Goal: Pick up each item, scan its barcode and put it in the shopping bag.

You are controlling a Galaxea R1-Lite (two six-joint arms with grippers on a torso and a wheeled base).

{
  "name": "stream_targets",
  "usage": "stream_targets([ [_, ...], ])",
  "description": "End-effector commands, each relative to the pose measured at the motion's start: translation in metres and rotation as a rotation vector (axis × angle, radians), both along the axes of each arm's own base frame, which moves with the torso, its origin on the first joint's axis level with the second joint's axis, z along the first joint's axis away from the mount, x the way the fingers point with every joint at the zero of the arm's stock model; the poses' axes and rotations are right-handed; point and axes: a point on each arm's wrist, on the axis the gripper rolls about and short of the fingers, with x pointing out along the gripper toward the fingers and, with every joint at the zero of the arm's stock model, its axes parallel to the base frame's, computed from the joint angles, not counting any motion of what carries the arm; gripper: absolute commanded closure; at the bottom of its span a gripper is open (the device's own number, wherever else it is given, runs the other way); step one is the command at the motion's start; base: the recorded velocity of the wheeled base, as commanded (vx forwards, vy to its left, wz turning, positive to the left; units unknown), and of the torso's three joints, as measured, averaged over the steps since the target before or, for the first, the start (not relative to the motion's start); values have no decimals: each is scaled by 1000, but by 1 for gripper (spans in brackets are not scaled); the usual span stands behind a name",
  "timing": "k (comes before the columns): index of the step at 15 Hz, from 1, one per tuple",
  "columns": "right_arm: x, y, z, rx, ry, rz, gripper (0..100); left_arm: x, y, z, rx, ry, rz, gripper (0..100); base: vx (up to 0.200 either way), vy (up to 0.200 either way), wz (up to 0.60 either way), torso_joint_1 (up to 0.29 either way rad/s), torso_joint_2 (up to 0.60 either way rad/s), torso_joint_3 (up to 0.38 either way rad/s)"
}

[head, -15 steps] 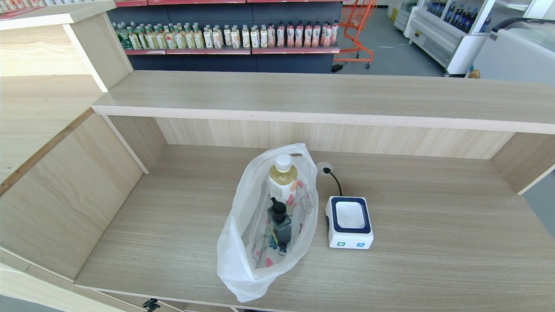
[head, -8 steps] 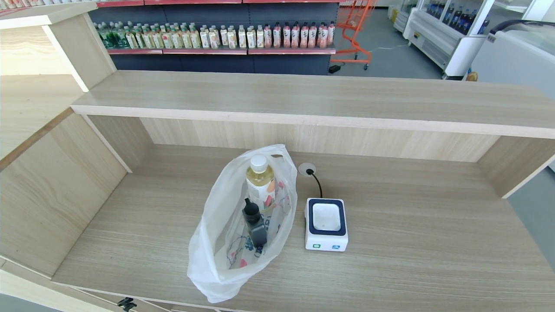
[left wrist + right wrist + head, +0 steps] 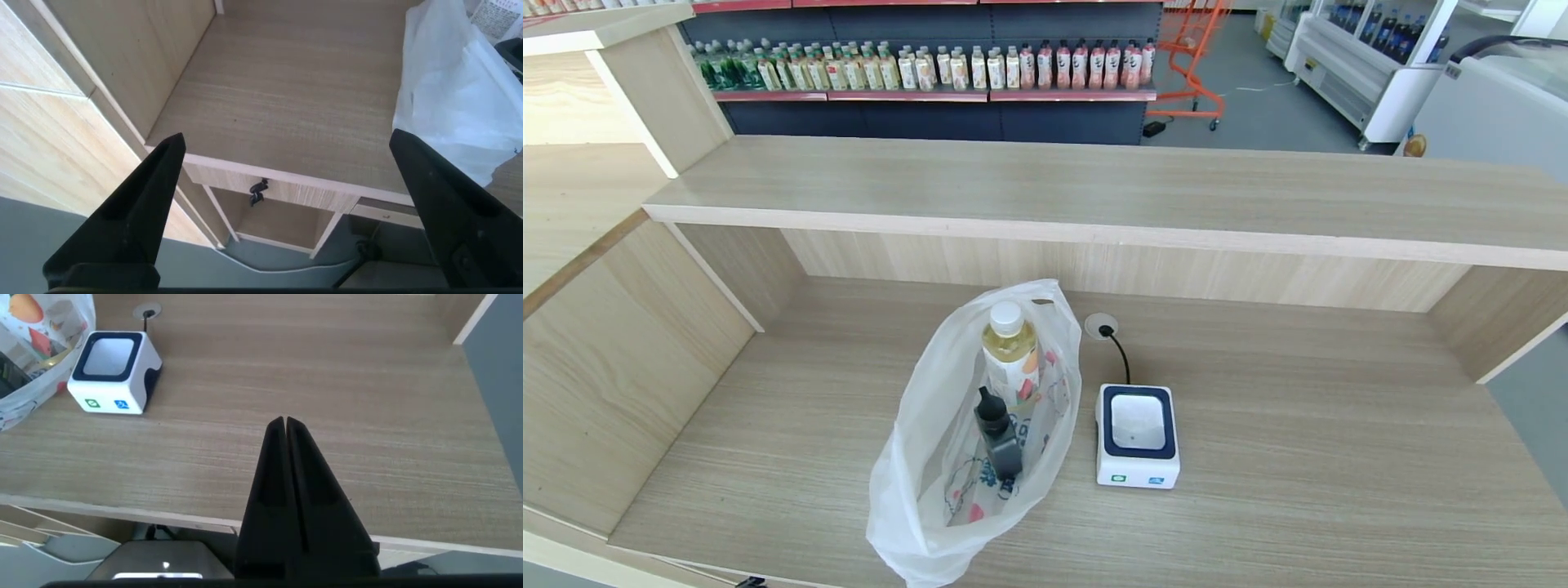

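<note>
Left fingers (image 3: 131, 220) splayed, right fingers (image 3: 270, 498) together.

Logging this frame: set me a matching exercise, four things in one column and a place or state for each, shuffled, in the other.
Things:
1. shopping bag
2. scanner
3. left gripper
4. right gripper

Places or states:
A. shut, above the counter
B. open, at the counter's near edge
C. holds a pale bottle and a dark bottle
D. beside the bag on its right, its cable leading to a hole in the counter

Pairs: 1-C, 2-D, 3-B, 4-A
</note>
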Motion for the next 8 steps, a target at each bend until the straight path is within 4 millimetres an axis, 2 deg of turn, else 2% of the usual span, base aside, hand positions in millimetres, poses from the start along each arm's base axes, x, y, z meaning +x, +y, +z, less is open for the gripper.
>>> stream_targets([
  [1,0,0,0,-1,2,2,100,0,0,0,0,0,2,0,0,0,0,0,0,0],
  [8,0,0,0,-1,2,2,100,0,0,0,0,0,2,0,0,0,0,0,0,0],
])
